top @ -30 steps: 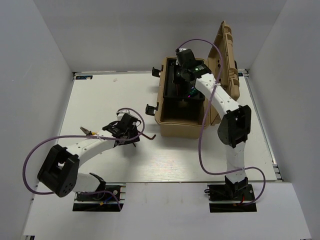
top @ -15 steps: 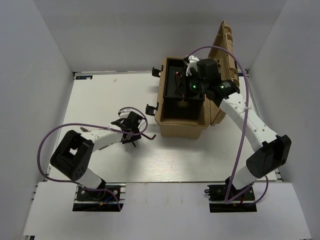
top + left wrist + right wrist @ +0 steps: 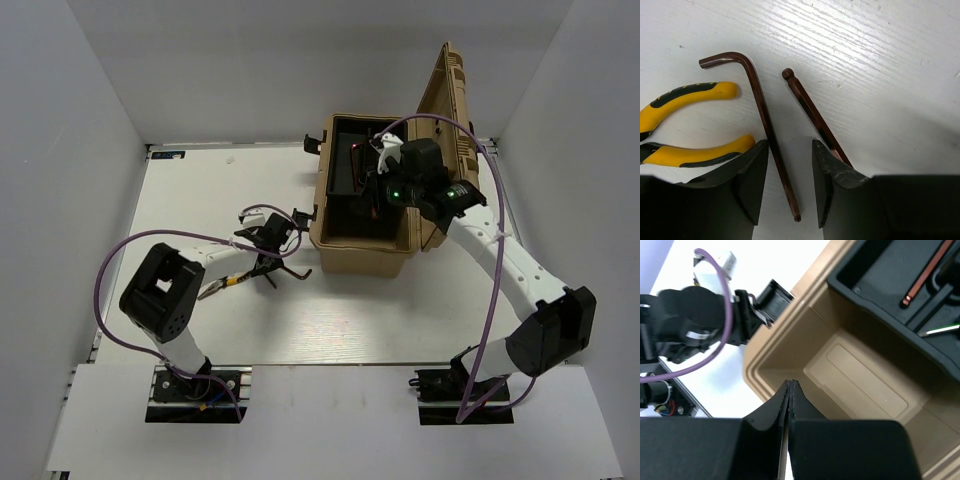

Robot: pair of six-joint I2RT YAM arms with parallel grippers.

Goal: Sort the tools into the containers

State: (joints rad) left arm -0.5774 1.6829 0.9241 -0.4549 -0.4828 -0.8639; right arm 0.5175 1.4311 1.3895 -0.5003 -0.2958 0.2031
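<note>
Hex key [image 3: 762, 117], dark red and bent into an L, lies flat on the white bench [image 3: 880, 60]. Just to its left are the yellow-handled pliers [image 3: 720, 90], and a second hex key [image 3: 812, 115] with a ball tip lies close on its other side. All three are near the front left corner of the tan box [image 3: 365, 258]. The left fingers [image 3: 750, 180] are apart, low over the bench and straddling the long arm of the L, with one tip right at it; the other tip covers the second key's lower end. The right fingers [image 3: 772, 415] are pressed together on nothing, above the box's open compartment. Beside them another dark-red key [image 3: 922, 277] rests in the black tray [image 3: 880, 275].
</note>
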